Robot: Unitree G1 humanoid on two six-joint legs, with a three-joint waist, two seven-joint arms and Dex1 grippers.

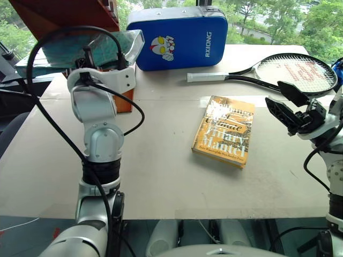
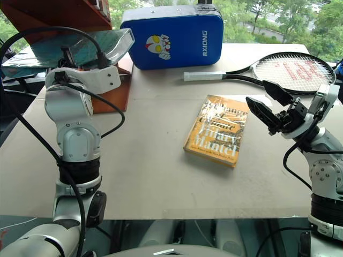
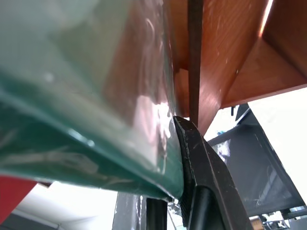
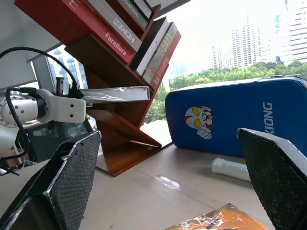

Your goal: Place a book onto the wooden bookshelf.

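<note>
My left gripper (image 1: pixel 104 59) is shut on the book (image 1: pixel 102 47), a teal-green one wrapped in shiny clear plastic. It holds the book raised and roughly flat at the far left, against the slanted boards of the wooden bookshelf (image 1: pixel 64 13). In the left wrist view one black finger (image 3: pixel 204 177) presses the book's edge (image 3: pixel 72 96), with the reddish boards (image 3: pixel 230 52) right behind it. The right wrist view shows the book (image 4: pixel 115 93) jutting out beside the shelf's lower slanted panel (image 4: pixel 120 139). My right gripper (image 2: pixel 258 96) hangs open and empty over the table's right side.
A yellow-orange book (image 1: pixel 225 131) lies flat on the beige table (image 1: pixel 161 176), right of centre. A blue padded case (image 1: pixel 179 37) stands at the back. A tennis racket (image 1: pixel 289 72) lies at the back right. Several books (image 4: pixel 120 28) stand on the shelf's upper boards.
</note>
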